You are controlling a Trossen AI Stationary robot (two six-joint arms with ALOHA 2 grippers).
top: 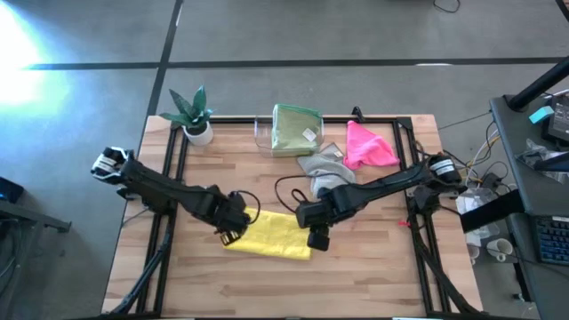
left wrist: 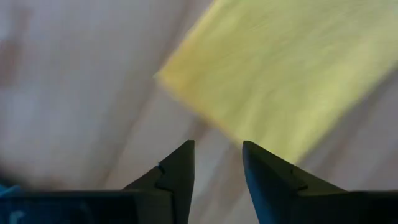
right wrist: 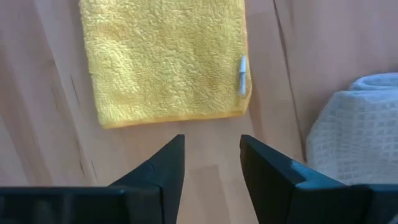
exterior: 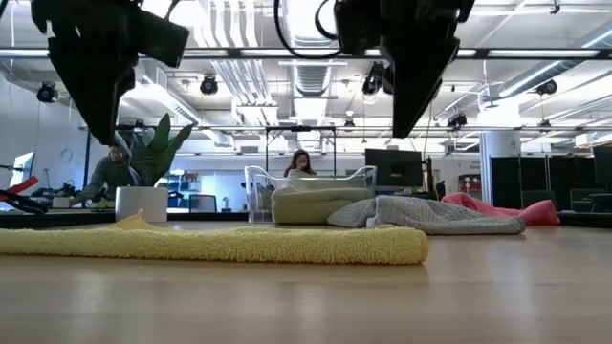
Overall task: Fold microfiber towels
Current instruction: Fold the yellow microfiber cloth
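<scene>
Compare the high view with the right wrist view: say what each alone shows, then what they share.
Only the high view shows the crumpled pink microfiber towel, the folded sage green towel in the clear plastic tray, the small potted plant and the open left gripper. Only the right wrist view shows the small white tag on the towel's edge. Both show the flat yellow microfiber towel, the grey towel and the open right gripper.

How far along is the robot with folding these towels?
Done, it seems: a green towel lies folded in the clear tray. In hand: the yellow towel lies flat, apparently folded, with the left hand and right hand open above its ends. Left: the grey towel and pink towel lie crumpled.
</scene>
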